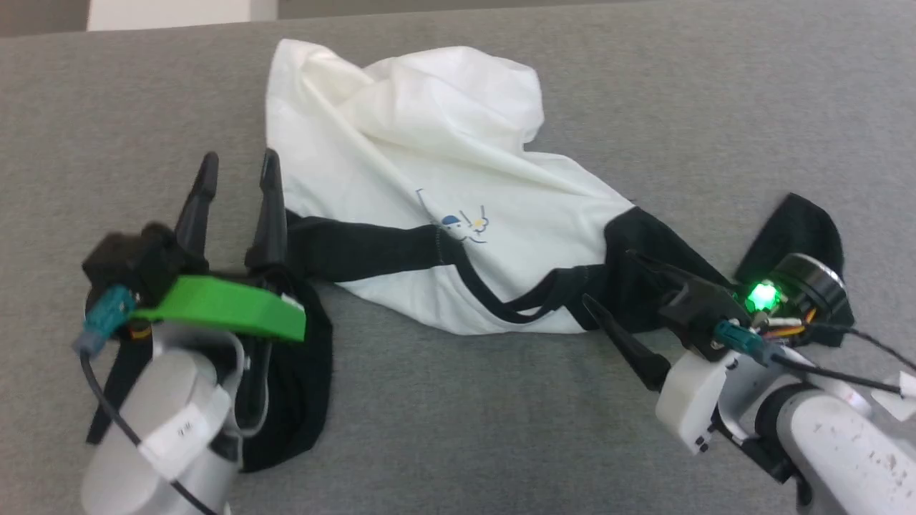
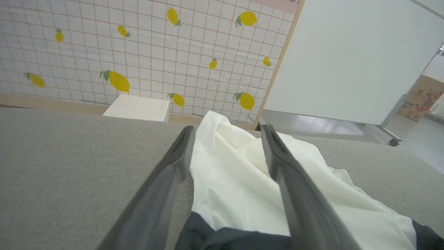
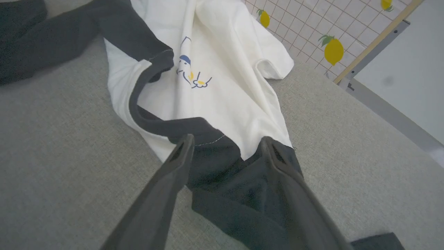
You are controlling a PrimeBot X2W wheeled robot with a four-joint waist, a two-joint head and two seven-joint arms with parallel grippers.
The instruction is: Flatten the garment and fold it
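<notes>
Garment (image 1: 444,164) crumpled mid grey surface (image 1: 715,107); white body bunched, chest cartoon up. Left sleeve (image 1: 358,250) trails toward left pincer (image 1: 240,157): fingers apart, empty. Right pincer (image 1: 608,277) apart, empty, over right sleeve (image 1: 647,239). Step, likely: flattening, not yet done. Next: clamp dark cloth by right shoulder with right pincer, draw outward, smooth body.

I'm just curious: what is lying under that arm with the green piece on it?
A black sleeve of the garment lies bunched on the grey surface beneath it. The left arm and green piece cover part of the sleeve, so its cuff cannot be seen.
</notes>
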